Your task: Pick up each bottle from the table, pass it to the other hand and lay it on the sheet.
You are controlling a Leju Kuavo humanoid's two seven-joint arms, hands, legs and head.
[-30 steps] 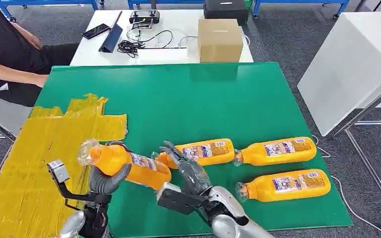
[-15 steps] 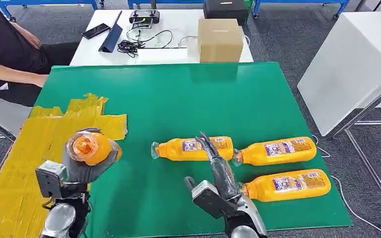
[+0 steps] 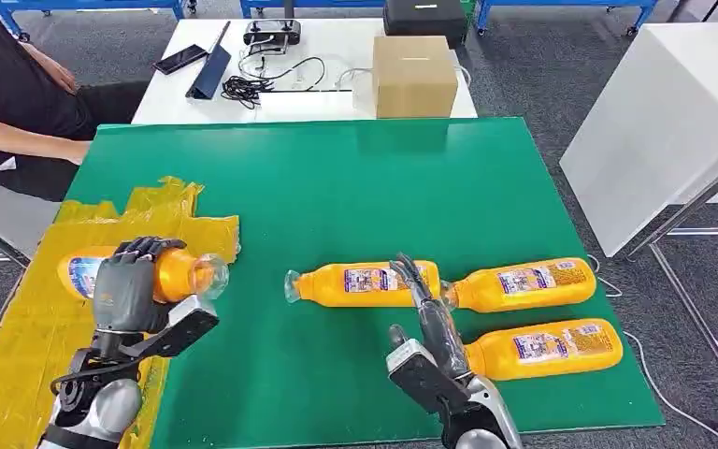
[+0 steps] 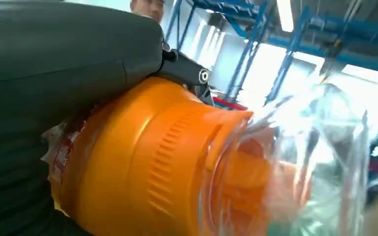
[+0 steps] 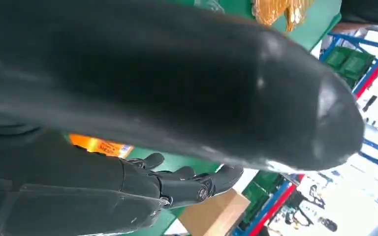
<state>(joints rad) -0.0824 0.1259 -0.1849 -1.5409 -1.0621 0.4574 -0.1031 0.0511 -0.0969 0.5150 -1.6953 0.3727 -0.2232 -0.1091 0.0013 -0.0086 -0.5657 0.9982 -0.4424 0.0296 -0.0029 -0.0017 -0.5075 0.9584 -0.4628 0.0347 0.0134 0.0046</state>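
Over the yellow sheet (image 3: pixel 28 318), my left hand (image 3: pixel 123 285) grips an orange juice bottle (image 3: pixel 164 273) lying sideways, cap end toward the green table (image 3: pixel 355 187). To finish well, I would lower it flat onto the sheet and let go only once it rests, so it cannot roll. My right hand (image 3: pixel 430 313) holds nothing, fingers extended beside three bottles on the table: nearest (image 3: pixel 365 282), far (image 3: pixel 524 283), front (image 3: pixel 542 348). All appear full of orange liquid.

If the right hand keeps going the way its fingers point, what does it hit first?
Most likely the orange bottle lying nearest the table's middle: the right hand points away from the robot toward that bottle's base end. Its height above the table is unclear, so it might pass over.
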